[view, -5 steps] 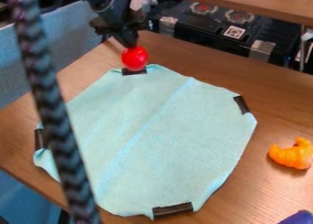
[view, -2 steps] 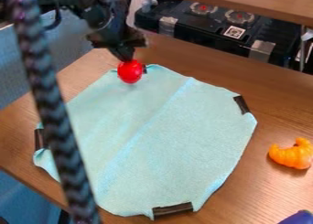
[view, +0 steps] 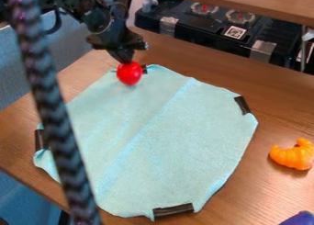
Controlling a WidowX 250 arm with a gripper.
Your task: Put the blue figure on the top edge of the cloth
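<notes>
At the far left, a blue-grey panel (view: 18, 59) stands behind the table (view: 276, 95), and a dark strip with a zigzag pattern (view: 49, 109) runs from the top of the view down to the bottom, crossing in front of the left part of the pale aqua cloth (view: 159, 146). A black band (view: 40, 139) sits at the cloth's left edge. The gripper (view: 126, 60) hangs down from the upper left over the cloth's top edge, its fingertips pinching the upper end of a smooth red ball (view: 129, 74); whether the ball's underside touches the cloth, I cannot tell. Just right of the ball, part of a second black band (view: 144, 69) shows at the top edge. The cloth lies spread on the table, with a lengthwise crease and slightly ruffled borders. A third black band (view: 173, 210) lies along its bottom edge. Beyond the table is black equipment (view: 208, 29), and a fourth black band (view: 243, 104) slants at the cloth's upper right edge. Further right, apart from the cloth, is a curved, lumpy orange thing (view: 294, 154). The blue-violet thing (view: 299, 218) is in the bottom right corner, partly cut off.
</notes>
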